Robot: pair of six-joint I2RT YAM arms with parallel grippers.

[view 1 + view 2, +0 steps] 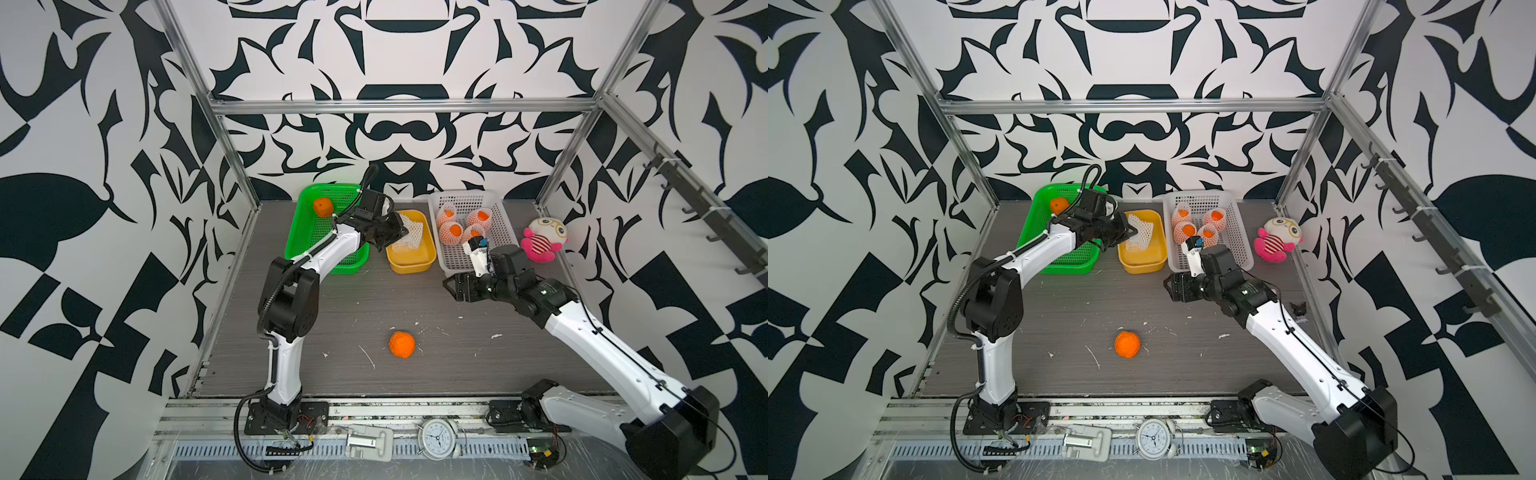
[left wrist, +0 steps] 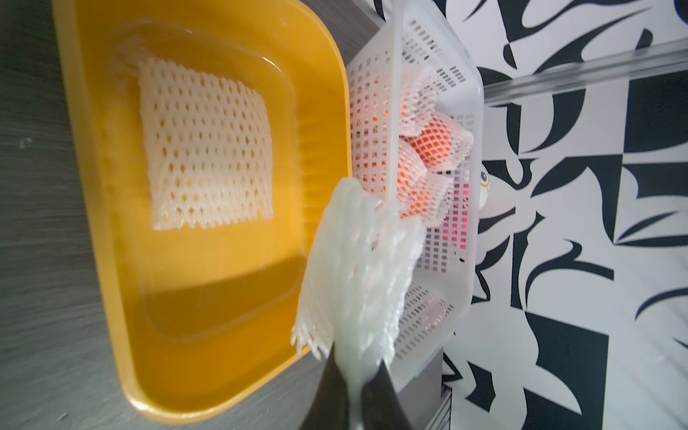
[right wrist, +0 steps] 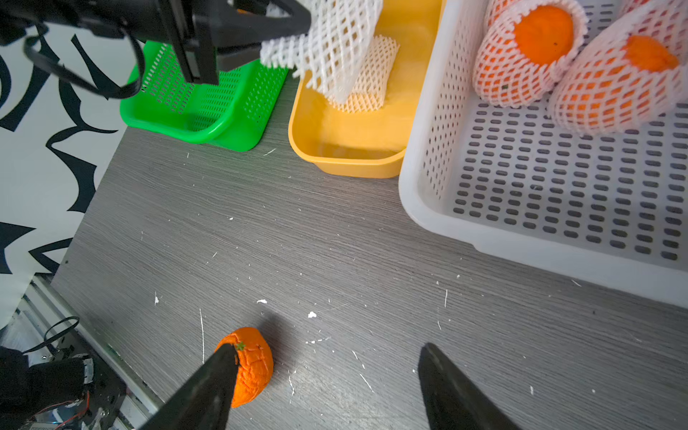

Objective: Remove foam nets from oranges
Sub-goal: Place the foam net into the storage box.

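My left gripper (image 1: 398, 233) (image 2: 355, 363) is shut on a white foam net (image 1: 412, 233) (image 2: 363, 260), which hangs over the yellow tub (image 1: 411, 262). A second net (image 2: 206, 149) lies flat inside that tub. One bare orange (image 1: 402, 344) (image 3: 253, 366) rests on the table near the front. Another bare orange (image 1: 322, 206) sits in the green basket (image 1: 305, 245). Several netted oranges (image 1: 451, 229) (image 3: 521, 59) lie in the white basket (image 1: 505, 232). My right gripper (image 1: 451, 286) (image 3: 329, 348) stands open and empty above the table, in front of the white basket.
A pink and white plush toy (image 1: 542, 241) sits to the right of the white basket. White foam scraps (image 1: 368, 356) dot the table. An alarm clock (image 1: 436, 438) stands on the front rail. Metal frame posts bound the table's sides.
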